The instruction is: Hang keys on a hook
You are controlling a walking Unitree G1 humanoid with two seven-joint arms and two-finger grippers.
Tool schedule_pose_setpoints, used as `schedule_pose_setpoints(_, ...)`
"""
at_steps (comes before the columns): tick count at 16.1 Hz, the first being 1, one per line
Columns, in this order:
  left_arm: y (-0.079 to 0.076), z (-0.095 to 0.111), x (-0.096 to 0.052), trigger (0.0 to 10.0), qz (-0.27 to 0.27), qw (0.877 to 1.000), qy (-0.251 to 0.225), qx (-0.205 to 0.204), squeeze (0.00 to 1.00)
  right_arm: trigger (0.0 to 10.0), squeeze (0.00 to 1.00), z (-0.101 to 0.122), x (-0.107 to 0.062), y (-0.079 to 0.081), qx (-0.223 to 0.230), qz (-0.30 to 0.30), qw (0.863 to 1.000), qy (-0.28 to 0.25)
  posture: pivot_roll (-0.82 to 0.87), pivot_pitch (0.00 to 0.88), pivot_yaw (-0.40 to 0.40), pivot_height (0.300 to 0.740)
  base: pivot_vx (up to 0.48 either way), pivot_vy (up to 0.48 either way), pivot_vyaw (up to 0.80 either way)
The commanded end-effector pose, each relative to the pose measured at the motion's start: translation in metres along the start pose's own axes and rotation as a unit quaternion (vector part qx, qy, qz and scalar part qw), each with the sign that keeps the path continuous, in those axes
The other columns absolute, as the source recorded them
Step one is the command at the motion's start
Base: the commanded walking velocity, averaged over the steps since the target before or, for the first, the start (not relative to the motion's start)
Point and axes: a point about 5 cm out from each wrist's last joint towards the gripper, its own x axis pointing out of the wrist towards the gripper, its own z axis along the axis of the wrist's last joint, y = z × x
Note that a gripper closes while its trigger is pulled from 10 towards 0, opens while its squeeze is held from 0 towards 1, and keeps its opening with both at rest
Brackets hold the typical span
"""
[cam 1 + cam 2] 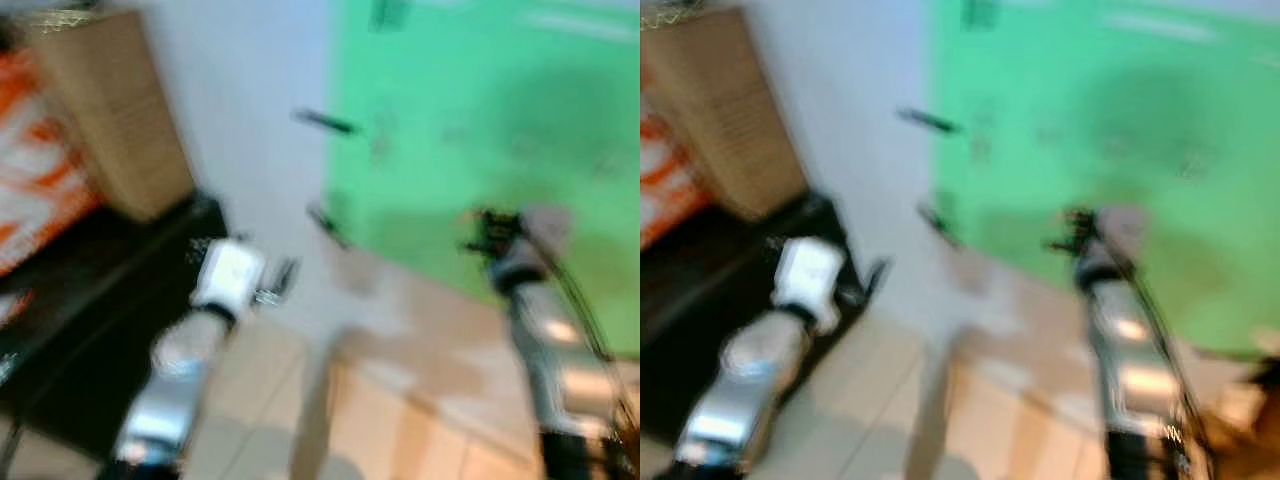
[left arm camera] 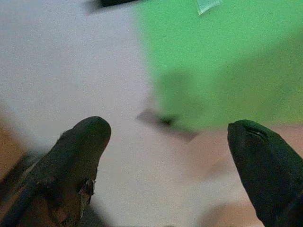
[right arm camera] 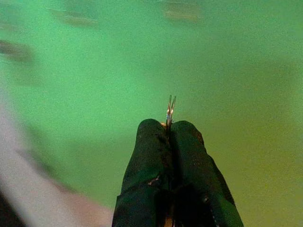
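Right gripper (image 3: 169, 130): fingers clenched on a key ring (image 3: 170, 108) (thin metal loop), green wall (image 3: 189, 56) ahead. Left gripper (image 2: 165, 142): fingers spread, empty, white wall (image 2: 71, 71) ahead.

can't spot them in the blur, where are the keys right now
The keys are pinched in the right gripper: a thin metal ring pokes out between its shut fingertips, held up before the green wall, on the robot's right side.

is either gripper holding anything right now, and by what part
The right gripper pinches a thin metal ring, likely the key ring, by its lower edge. The left gripper is open, holding nothing.
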Motion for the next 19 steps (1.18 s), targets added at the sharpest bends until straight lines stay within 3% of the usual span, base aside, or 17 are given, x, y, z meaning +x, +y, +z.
schedule_pose_setpoints(1, 0.012, -0.001, -0.005, 10.0, 0.017, 1.0, 0.005, 0.009, 0.56, 10.0, 0.0, 0.005, 0.002, 0.014, 0.007, 0.026, 1.0, -0.013, 0.01, 0.0, 0.004, 0.74, 0.337, 0.0, 0.0)
schedule_pose_setpoints(12, 0.006, -0.002, -0.012, 10.0, -0.029, 0.999, 0.008, 0.015, 0.53, 10.0, 0.0, 0.004, 0.001, 0.024, -0.007, 0.109, 0.994, -0.003, 0.02, 0.0, 0.006, 0.74, 0.06, 0.0, 0.0)
schedule_pose_setpoints(19, 0.004, 0.006, -0.012, 10.0, -0.109, 0.994, 0.009, 0.025, 0.54, 10.0, 0.0, 0.031, 0.03, 0.051, 0.006, 0.162, 0.986, -0.034, 0.03, 0.0, 0.003, 0.74, 0.0, 0.0, 0.0)
